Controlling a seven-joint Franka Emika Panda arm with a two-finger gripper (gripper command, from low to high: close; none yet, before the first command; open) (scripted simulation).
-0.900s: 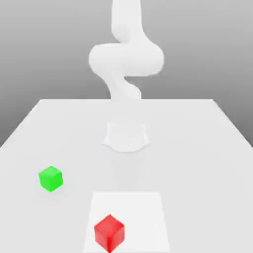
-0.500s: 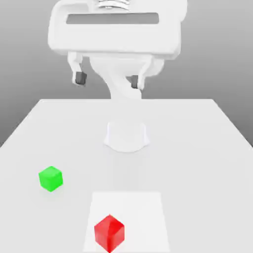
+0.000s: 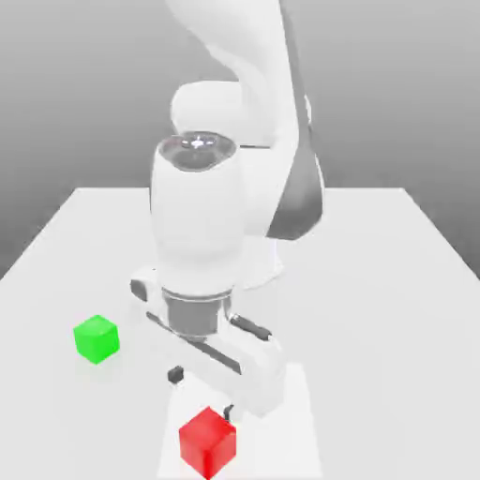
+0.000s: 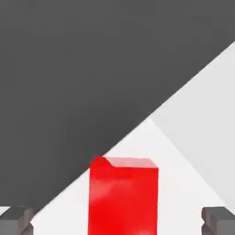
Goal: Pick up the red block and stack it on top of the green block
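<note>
The hand hangs low over the near part of the white tabletop, with its fingers pointing down and spread wide; nothing is held between them. In the exterior view one dark fingertip is on the exterior view's left of the red block and a little behind it, and the other sits just at the block's upper back corner. The fingertips seem to be still above the block and not around it, but from this angle it is hard to be sure how much gap remains.

In the hand view the red block stands between the two grey fingertips, apart from both of them. It rests on a paler square patch of the tabletop.

The green block sits on the tabletop toward the exterior view's left, farther back than the red block and well apart from it. Nothing touches it.
</note>
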